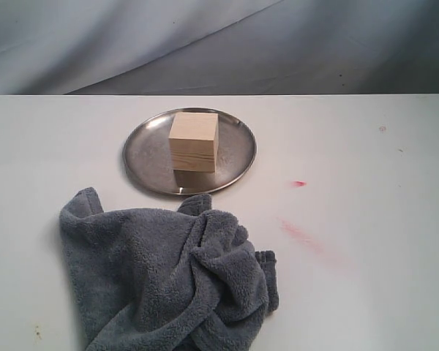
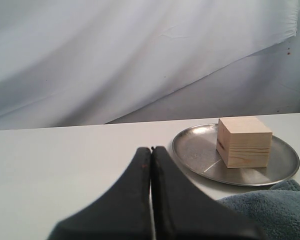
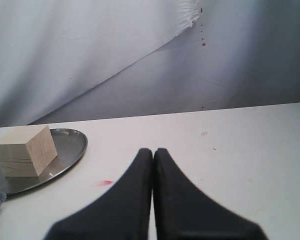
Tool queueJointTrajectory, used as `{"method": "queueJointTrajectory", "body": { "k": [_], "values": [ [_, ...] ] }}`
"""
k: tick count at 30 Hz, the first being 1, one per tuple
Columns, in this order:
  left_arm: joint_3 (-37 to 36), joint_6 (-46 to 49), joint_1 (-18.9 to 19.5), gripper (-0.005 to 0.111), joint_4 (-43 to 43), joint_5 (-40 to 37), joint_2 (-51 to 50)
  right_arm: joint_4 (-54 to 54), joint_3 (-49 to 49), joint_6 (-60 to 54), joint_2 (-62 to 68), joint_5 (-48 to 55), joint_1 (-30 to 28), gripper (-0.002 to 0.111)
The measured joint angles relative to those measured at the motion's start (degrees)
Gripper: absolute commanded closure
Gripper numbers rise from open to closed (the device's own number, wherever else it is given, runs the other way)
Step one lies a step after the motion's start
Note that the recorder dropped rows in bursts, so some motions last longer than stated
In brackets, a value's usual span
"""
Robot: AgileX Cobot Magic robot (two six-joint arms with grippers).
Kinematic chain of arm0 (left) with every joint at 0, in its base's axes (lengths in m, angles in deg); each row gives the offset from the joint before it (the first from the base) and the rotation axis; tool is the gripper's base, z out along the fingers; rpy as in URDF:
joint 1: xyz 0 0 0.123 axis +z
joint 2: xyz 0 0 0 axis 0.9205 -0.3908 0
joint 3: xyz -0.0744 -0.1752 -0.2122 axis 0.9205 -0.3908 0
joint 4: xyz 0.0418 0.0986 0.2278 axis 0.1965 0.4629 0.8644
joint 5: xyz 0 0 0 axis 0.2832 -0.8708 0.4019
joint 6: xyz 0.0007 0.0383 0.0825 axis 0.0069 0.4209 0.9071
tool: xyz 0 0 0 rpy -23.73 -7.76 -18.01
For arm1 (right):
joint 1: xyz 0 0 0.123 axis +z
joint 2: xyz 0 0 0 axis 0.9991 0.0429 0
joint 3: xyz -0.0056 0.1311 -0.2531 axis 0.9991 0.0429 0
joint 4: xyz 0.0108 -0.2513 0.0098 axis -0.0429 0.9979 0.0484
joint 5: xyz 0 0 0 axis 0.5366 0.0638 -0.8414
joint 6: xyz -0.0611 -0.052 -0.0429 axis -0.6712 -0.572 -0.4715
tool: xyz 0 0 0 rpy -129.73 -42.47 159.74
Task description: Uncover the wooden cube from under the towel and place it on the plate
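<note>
The pale wooden cube (image 1: 194, 140) stands uncovered on the round silver plate (image 1: 143, 157) at the table's middle back. The grey-blue towel (image 1: 161, 281) lies crumpled in front of the plate, its edge touching the rim. Neither gripper shows in the exterior view. In the left wrist view the left gripper (image 2: 151, 150) is shut with nothing in it, well above bare table, apart from the cube (image 2: 244, 141), the plate (image 2: 195, 145) and a corner of towel (image 2: 270, 210). In the right wrist view the right gripper (image 3: 153, 151) is shut and empty, with the cube (image 3: 25, 150) and plate (image 3: 70, 145) off to one side.
The white table (image 1: 366, 146) carries a small red mark (image 1: 298, 183) and a faint red smear (image 1: 304, 238) right of the plate. A draped grey-white backdrop (image 1: 219, 44) hangs behind the table's far edge.
</note>
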Motion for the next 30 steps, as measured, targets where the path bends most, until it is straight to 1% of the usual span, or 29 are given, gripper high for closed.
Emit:
{"method": "queueJointTrajectory", "body": {
  "k": [4, 15, 24, 30],
  "values": [
    [0.0, 0.0, 0.0, 0.107, 0.0, 0.0, 0.0, 0.6, 0.0, -0.4, 0.0, 0.0, 0.0, 0.108],
    [0.0, 0.0, 0.0, 0.107, 0.0, 0.0, 0.0, 7.1, 0.0, 1.0, 0.0, -0.1, 0.0, 0.108],
    [0.0, 0.0, 0.0, 0.107, 0.0, 0.0, 0.0, 7.7, 0.0, 1.1, 0.0, -0.8, 0.0, 0.108],
    [0.0, 0.0, 0.0, 0.107, 0.0, 0.0, 0.0, 7.7, 0.0, -1.0, 0.0, -1.4, 0.0, 0.108]
  ]
}}
